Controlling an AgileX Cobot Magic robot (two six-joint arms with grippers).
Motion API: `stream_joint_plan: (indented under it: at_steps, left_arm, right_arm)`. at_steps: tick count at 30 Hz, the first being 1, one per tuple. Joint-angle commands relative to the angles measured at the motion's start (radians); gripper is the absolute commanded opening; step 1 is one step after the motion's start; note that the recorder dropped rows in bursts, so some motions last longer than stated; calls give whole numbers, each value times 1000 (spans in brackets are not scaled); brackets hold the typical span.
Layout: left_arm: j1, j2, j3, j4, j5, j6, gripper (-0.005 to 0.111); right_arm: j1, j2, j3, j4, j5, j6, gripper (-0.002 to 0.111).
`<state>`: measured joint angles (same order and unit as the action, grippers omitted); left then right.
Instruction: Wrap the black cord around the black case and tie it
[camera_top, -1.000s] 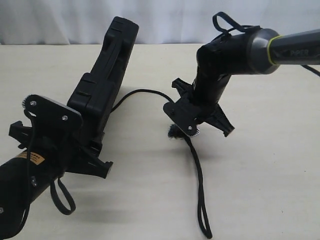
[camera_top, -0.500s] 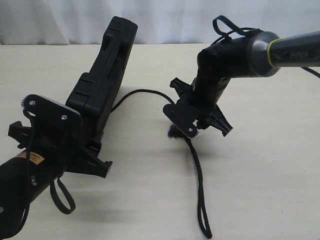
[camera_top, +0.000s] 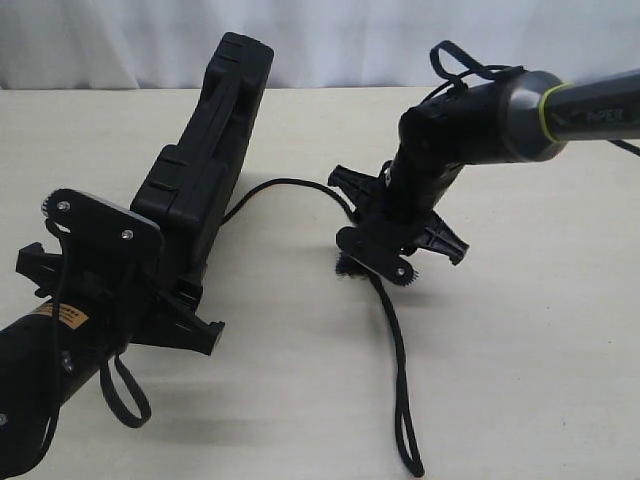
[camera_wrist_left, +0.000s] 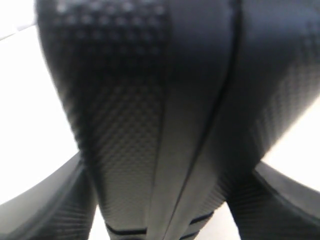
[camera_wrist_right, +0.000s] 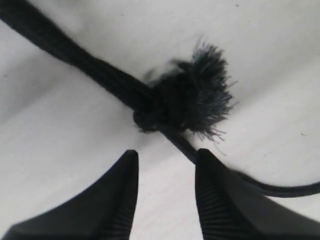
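The black case (camera_top: 215, 150) is held tilted up in the air at the left of the table, and it fills the left wrist view (camera_wrist_left: 165, 100). My left gripper (camera_top: 188, 300) is shut on its near end, one finger (camera_wrist_left: 45, 210) on each side. The black cord (camera_top: 395, 350) runs from under the case in a curve, passes beneath the right gripper and trails toward the front edge. Its knot with a frayed end (camera_wrist_right: 187, 105) lies flat on the table. My right gripper (camera_wrist_right: 166, 155) hovers open just above the knot (camera_top: 346, 265), touching nothing; it also shows in the exterior view (camera_top: 385, 252).
A beige table (camera_top: 520, 380) carries everything, with a white curtain (camera_top: 330, 40) behind it. A black strap loop (camera_top: 125, 400) hangs from the left arm near the front edge. The right arm's thick body (camera_top: 470, 115) reaches in from the right.
The right gripper has turned at the wrist and shifted slightly over the cord's knot, now partly open. The left arm and the case have not moved.
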<state>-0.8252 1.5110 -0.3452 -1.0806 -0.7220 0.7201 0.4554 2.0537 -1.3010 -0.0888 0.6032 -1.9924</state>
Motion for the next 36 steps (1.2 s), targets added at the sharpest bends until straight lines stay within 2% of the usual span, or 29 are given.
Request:
stream_joint_plan:
  at_steps: [1,12,28,31,33,36]
  left_arm:
    - [0,6,6,-31,65,-20,0]
    - [0,6,6,-31,65,-20,0]
    - [0,6,6,-31,65,-20,0]
    - [0,6,6,-31,60,-20,0]
    - [0,6,6,-31,57,-20,0]
    - [0,6,6,-31,57,-20,0]
  right_arm:
    - [11,-12,25,7,22,-109,36]
    - [52,-6,60,24,-56,-124,35]
    - [100,-6,98,55,-64,-121,35]
    - [100,-6,98,55,-64,-88,20]
    - [100,-6,98,58,-64,-36,4]
    - [100,-6,98,74,-71,76,4]
